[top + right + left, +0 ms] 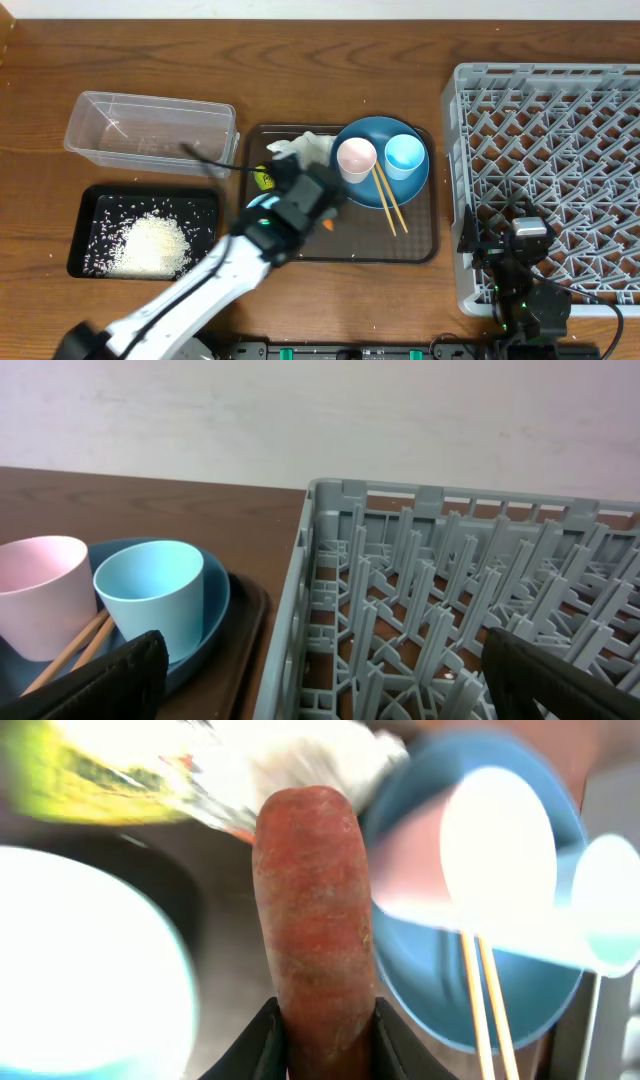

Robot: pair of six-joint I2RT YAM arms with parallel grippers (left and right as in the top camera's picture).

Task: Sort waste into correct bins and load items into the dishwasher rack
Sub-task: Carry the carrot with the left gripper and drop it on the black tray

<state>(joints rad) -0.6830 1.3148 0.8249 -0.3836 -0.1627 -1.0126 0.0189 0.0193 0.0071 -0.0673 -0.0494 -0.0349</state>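
Note:
My left gripper [318, 207] is over the dark brown serving tray [420, 250] and is shut on the orange carrot [315, 910]; its fingers [323, 1025] pinch the carrot's near end. The crumpled tissue [310, 148] and the yellow-green wrapper [263, 178] lie on the tray's left part. The blue plate [370, 195] holds the pink cup [356, 158], the light blue cup [405, 154] and two chopsticks [388, 200]. A bright pale blue bowl [90, 970] blurs at the left of the left wrist view. My right gripper [520, 250] is open and empty over the grey rack's [550, 120] front left corner.
The clear plastic tub [150, 132] stands at the back left. The black tray [95, 205] in front of it holds a heap of white rice [150, 245]. The right wrist view shows the rack's left wall [300, 610] next to the serving tray, plate and cups.

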